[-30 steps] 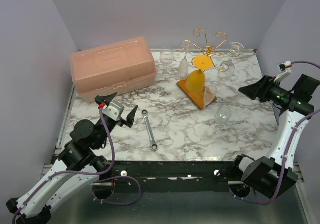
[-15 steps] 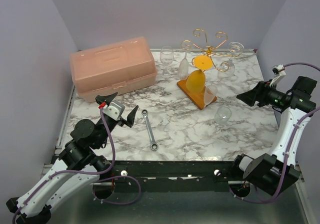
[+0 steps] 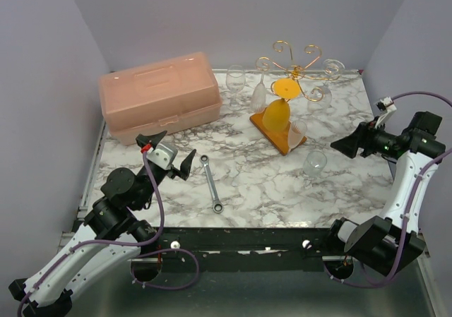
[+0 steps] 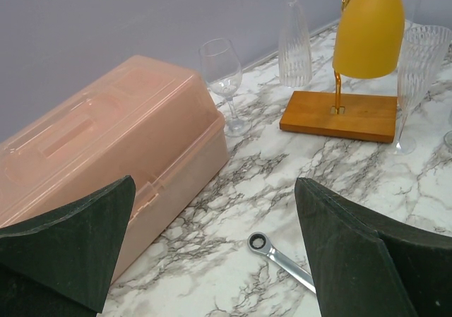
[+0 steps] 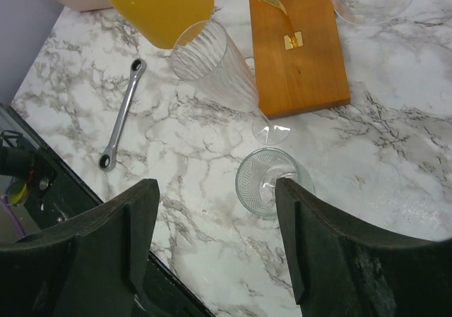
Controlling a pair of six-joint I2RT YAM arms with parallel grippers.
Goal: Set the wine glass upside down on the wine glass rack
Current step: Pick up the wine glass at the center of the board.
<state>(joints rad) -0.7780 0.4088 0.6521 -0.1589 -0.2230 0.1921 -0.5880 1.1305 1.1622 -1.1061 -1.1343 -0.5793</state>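
The wine glass rack (image 3: 295,68) is gold wire on an orange-brown base (image 3: 272,126) at the back right. An orange glass (image 3: 280,109) and clear glasses hang from it. A clear plain wine glass (image 3: 315,162) sits on the marble just in front of the base. My right gripper (image 3: 339,146) hovers open to its right, pointing down at it. In the right wrist view the wine glass (image 5: 267,183) lies below, close to the right finger (image 5: 311,225), untouched by my right gripper (image 5: 215,190). My left gripper (image 3: 171,150) hangs wide open and empty over the left side.
A pink plastic toolbox (image 3: 159,97) fills the back left. A ratchet wrench (image 3: 211,183) lies in the middle. An upright wine glass (image 3: 235,80) stands just right of the box. A ribbed flute glass (image 5: 212,66) stands beside the base (image 5: 300,49). Purple walls enclose three sides.
My right gripper has dropped and swung left toward the plain wine glass, tilting downward, with its jaws a little wider. The left arm has not moved.
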